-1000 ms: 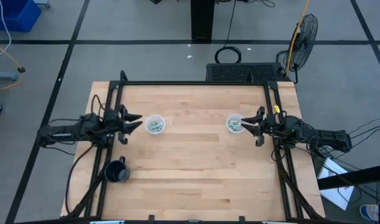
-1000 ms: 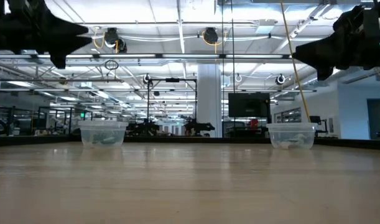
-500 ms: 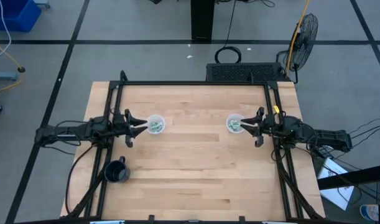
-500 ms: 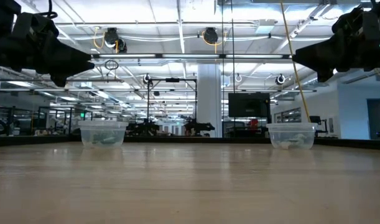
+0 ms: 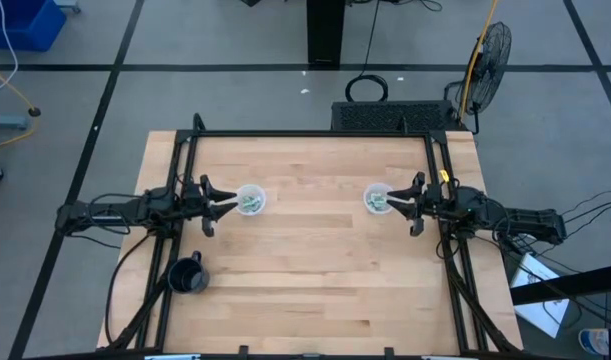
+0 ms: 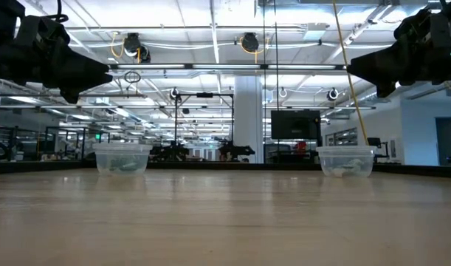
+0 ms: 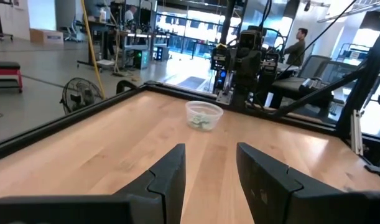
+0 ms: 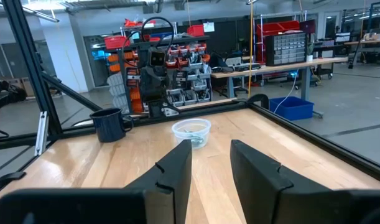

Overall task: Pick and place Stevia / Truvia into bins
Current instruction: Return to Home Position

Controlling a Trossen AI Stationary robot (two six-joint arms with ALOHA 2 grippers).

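Pale wooden tabletop [image 5: 305,250] inside black frame [image 5: 315,134], workshop floor all around. Two small round clear plastic cups on it, well apart: left cup [image 5: 249,200], right cup [image 5: 377,199]. Pale green and white paper packets [image 5: 248,204] lie inside both cups. Just beside left cup hovers left gripper [image 5: 228,203], fingers parted, holding nothing. Just beside right cup hovers right gripper [image 5: 396,204], fingers likewise apart, empty. Both raised above table. Dark black mug with handle [image 5: 188,277] near left edge, apart from cups.
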